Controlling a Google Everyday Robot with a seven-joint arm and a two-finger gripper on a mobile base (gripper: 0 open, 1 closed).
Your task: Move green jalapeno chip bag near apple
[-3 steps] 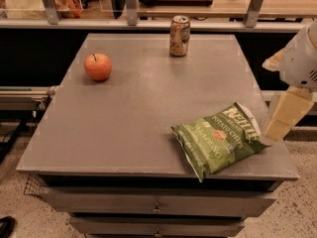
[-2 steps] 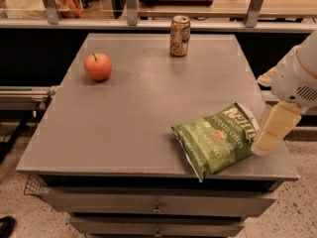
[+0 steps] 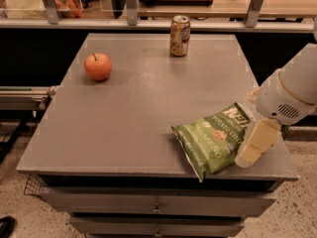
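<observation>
Bag not yet moved; claw at its edge.

The bag (image 3: 214,142) lies flat at the bench's (image 3: 138,108) 5 o'clock corner, well apart from the apple (image 3: 98,66) at 10 o'clock, so the whole carry is left to do. The claw (image 3: 249,152) sits low at the bag's 4 o'clock edge, touching or just beside it; it is almost fully open and has no hold yet. A can (image 3: 180,35) stands at 12 o'clock, off the direct line. By my judgement, nothing blocks the path from bag to apple.
</observation>
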